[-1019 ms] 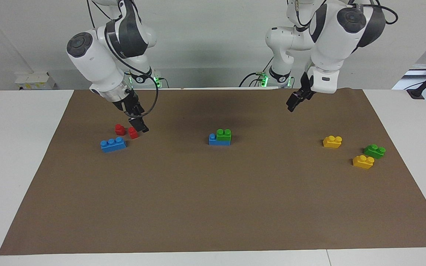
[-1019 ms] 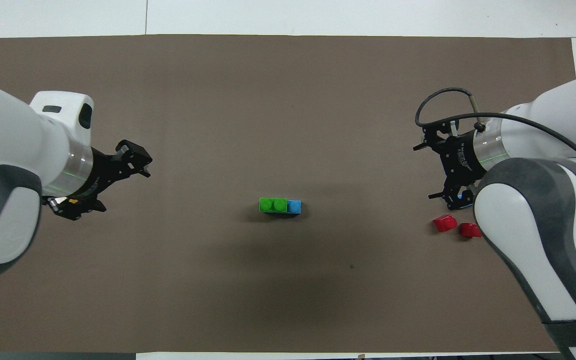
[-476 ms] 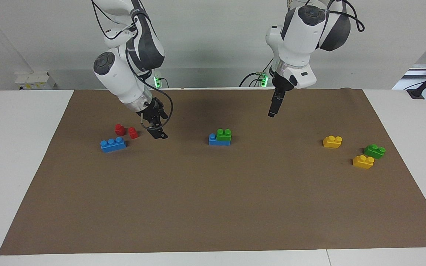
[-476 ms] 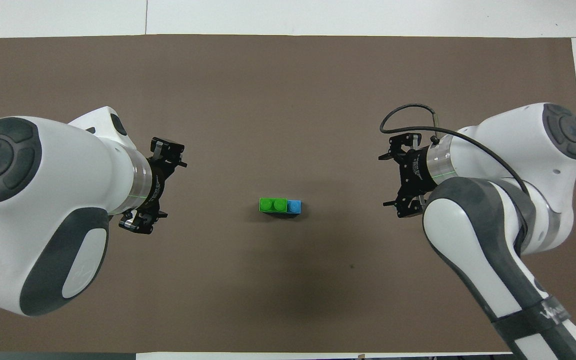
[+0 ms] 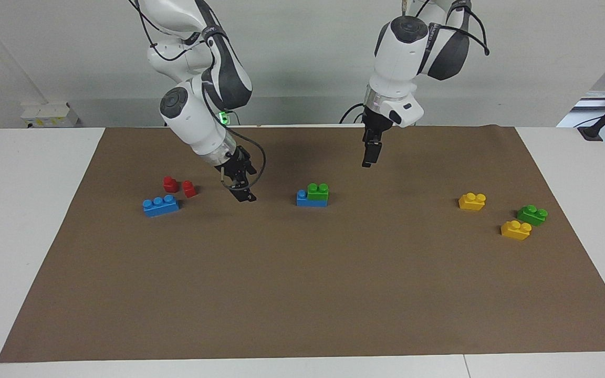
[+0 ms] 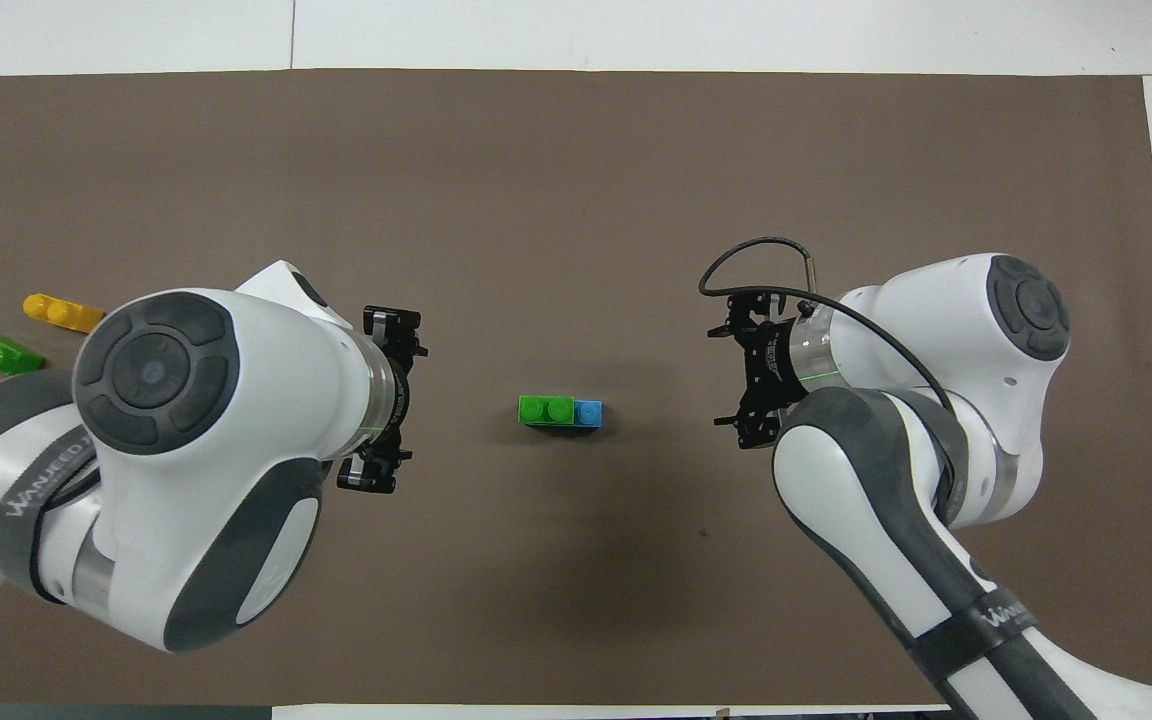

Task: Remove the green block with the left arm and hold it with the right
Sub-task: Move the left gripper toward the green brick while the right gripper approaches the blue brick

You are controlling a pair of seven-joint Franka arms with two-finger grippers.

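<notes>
Green block [image 5: 317, 191] in the facing view sits on a blue brick [image 5: 310, 200] at mid-mat, between both claws. Left gripper [image 5: 367, 156] hangs above, empty, fingers spread wide; right gripper [image 5: 242, 195] is lower and tilted, also wide.

Overhead view: the green block's long axis runs from arm to arm, and both arms point inward.

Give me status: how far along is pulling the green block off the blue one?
Done: nothing; the green block sits on the blue brick mid-mat. In hand: left gripper and right gripper hang open over the mat either side of the stack, touching nothing. Left: right holds the base, left pulls green off.
</notes>
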